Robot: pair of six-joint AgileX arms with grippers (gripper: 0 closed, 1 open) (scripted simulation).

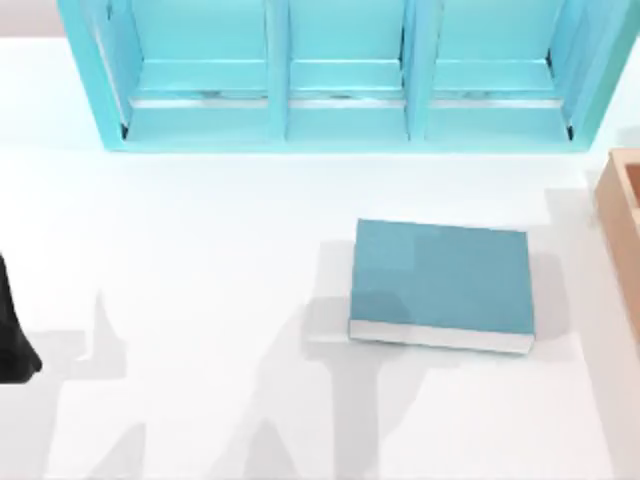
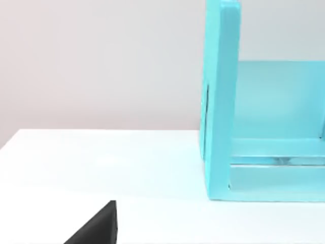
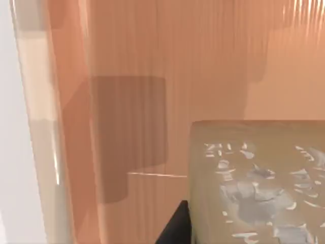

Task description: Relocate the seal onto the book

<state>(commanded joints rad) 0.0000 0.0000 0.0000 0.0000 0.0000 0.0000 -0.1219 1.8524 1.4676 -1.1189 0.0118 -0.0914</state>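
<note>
The book (image 1: 441,284) lies flat on the white counter (image 1: 200,260), right of centre, its teal cover up and its white page edge facing the near side. Its long axis runs left to right. Nothing rests on the cover, so the transfer is not yet done.

Behind it, along the far edge, stands a light-blue shelf unit (image 1: 345,75). At the right edge of the counter sits the corner of an orange-brown wooden box (image 1: 622,200), just beyond the book's far right corner.

The right wrist view looks at close range at the inner wall of that box (image 3: 152,76), with a tan block beside it whose top face bears pale, worn markings; this I take to be the seal (image 3: 259,183). A dark finger of the right gripper (image 3: 175,226) touches the block's side. Only that one finger is visible, so I cannot tell whether the gripper is spread or pinching the seal.

The left arm (image 1: 15,330) is parked at the left edge of the counter; a dark tip of the left gripper (image 2: 96,229) shows in its wrist view, its state also beyond telling.

The coming move turns on this: the seal is at the box on the right, the book lies to its left and slightly nearer, so the right arm is clearly the closer one for the carry.
</note>
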